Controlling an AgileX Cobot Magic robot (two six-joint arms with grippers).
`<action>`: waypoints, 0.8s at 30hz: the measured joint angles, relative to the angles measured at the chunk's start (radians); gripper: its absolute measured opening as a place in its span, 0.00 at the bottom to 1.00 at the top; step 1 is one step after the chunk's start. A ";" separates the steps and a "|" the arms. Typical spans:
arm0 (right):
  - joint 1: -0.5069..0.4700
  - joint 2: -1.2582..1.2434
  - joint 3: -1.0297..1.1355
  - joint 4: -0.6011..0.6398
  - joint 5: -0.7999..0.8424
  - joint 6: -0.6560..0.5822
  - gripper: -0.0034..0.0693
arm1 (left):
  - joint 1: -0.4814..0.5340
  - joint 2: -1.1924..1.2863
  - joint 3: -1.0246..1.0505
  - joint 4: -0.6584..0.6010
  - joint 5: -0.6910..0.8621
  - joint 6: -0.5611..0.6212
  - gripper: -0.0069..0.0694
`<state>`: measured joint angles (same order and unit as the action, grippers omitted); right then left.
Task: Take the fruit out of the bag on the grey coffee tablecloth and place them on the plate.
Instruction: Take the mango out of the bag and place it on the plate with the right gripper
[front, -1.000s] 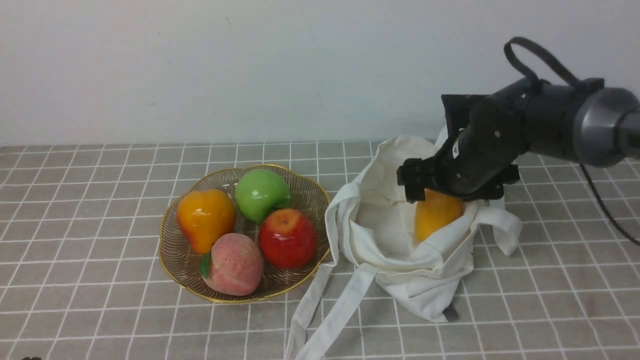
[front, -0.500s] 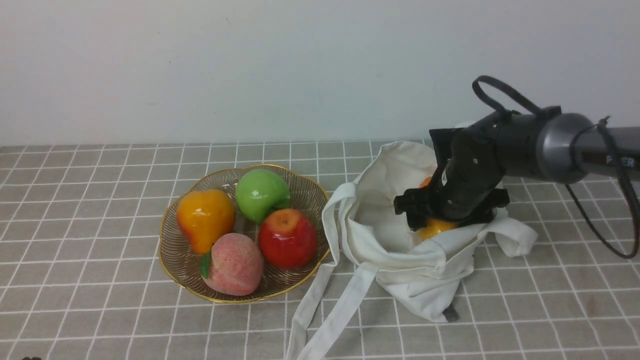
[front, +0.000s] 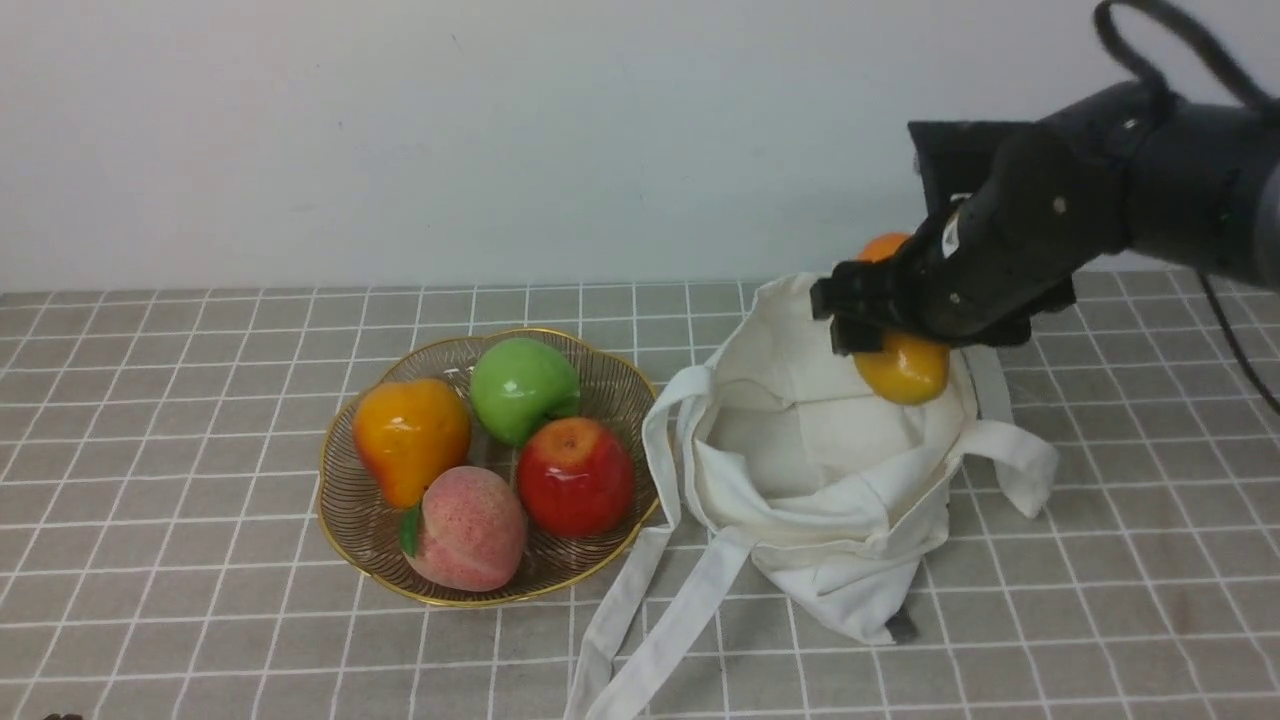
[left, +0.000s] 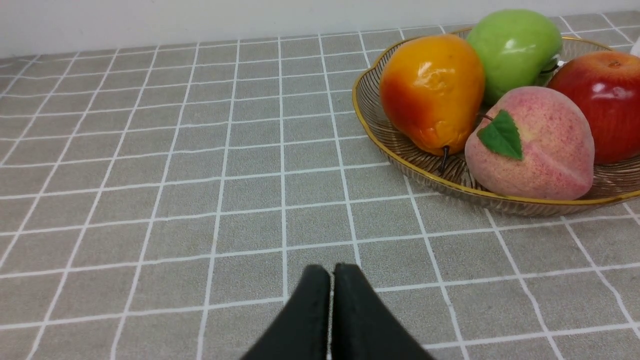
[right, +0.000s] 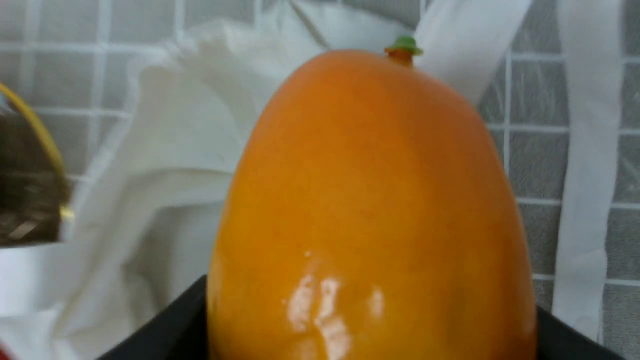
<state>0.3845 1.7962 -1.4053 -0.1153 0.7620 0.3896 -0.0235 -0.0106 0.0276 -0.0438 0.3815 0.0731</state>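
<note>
**Desk:** What's the setting?

**Photographer:** A bare pale wall behind a worktop spread with a grey-brown cloth gridded in thin white lines. On it, a shallow round dish of ribbed gold wire carries an orange-yellow pear, a green apple, a red apple and a fuzzy pink peach.

**Desk:** And the fruit in question?

**Photographer:** The glossy yellow-to-orange mango hangs in the air over the floppy cream-white cloth tote. It is at about one o'clock of the tote's open mouth and appears clear of the fabric. The right gripper is clamped across it. The wrist camera shows black jaws on either side of the broad end, with the green stem nub pointing away.

**Desk:** Why so high?

**Photographer:** Probably to keep it from snagging the tote's rim and loose straps on the way to the dish. The dish lies just beside the tote, at its nine o'clock.

**Desk:** The other arm?

**Photographer:** The left gripper sits low over bare cloth near the pear side of the dish. Its fingers are pressed together and hold nothing, so it looks parked out of the way.
</note>
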 joint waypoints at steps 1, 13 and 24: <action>0.000 -0.020 0.000 0.007 0.002 0.000 0.80 | 0.000 0.000 0.000 0.000 0.000 0.000 0.08; 0.181 -0.038 0.000 0.389 -0.203 -0.457 0.80 | 0.000 0.000 0.000 0.000 0.000 0.000 0.08; 0.356 0.126 0.001 0.779 -0.485 -0.866 0.80 | 0.000 0.000 0.000 0.000 0.000 0.000 0.08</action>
<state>0.7401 1.9218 -1.4044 0.6639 0.2767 -0.4762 -0.0235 -0.0106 0.0276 -0.0438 0.3815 0.0731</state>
